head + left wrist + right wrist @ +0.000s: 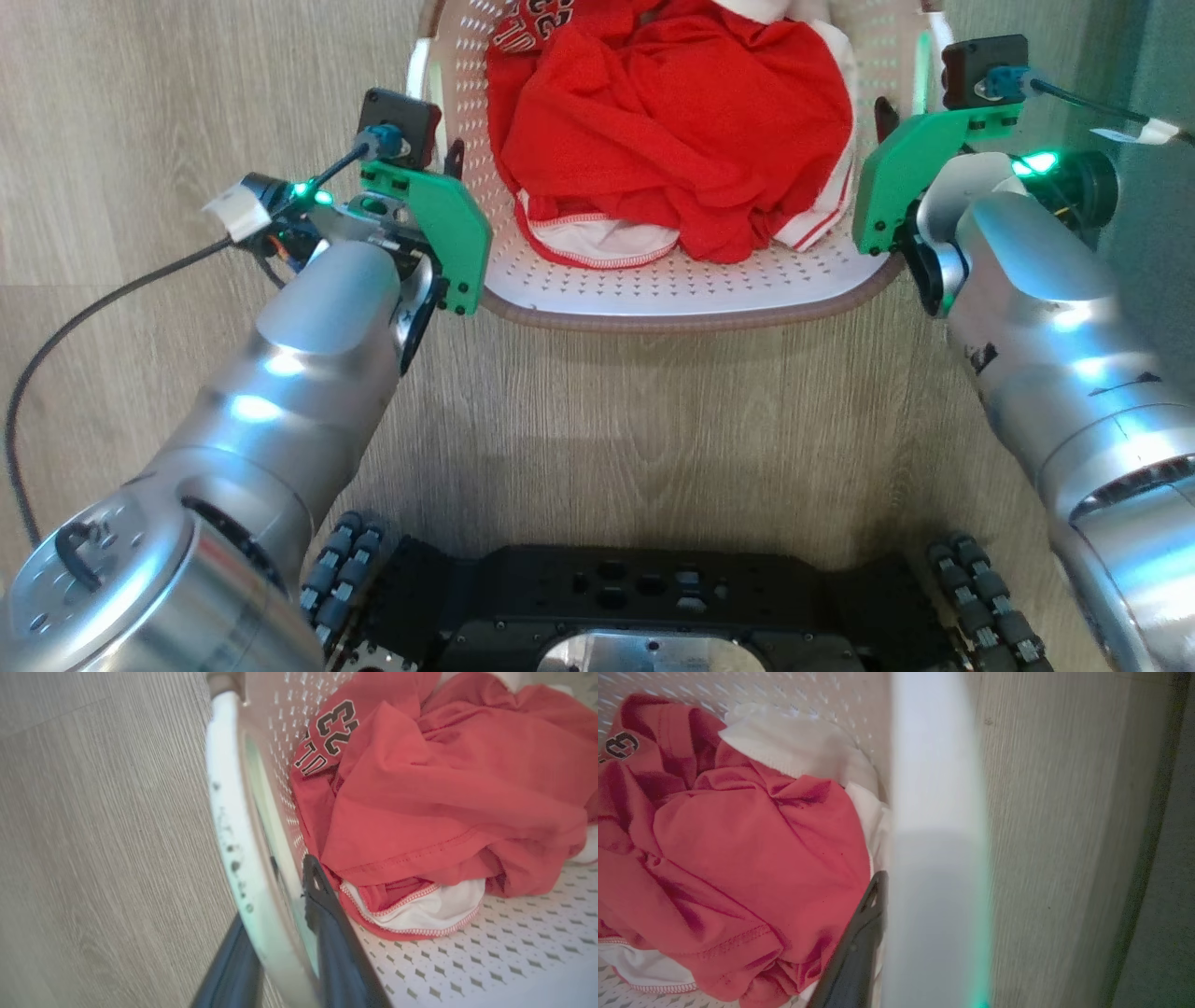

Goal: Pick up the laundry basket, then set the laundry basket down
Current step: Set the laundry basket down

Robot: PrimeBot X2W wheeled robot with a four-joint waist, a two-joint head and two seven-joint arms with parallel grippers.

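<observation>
Ahead of the base [607, 597], the laundry basket [653, 299] is pinched at its left handle [229, 812] by the left gripper [275, 896]; the right gripper's [901, 117] clamping cannot be told, so it may be tipped by a slip

The head view is taken from high above, facing steeply down onto the floor [653, 420]. The robot's base [635, 597] is framed at 6 o'clock and the laundry basket [653, 285] at 12 o'clock (its far end is cut off by the frame).

The left wrist view is taken very near the basket's left handle [229, 812], along the left gripper [275, 896]. Floor is seen at 9 o'clock and the red clothes [444, 812] at 2 o'clock.

The right wrist view is set closer still to the blurred right handle [938, 812], along the right gripper [920, 891], with clothes at 9 o'clock and floor at 3 o'clock.

The clothes and the basket's interior are shared by all three views.
</observation>
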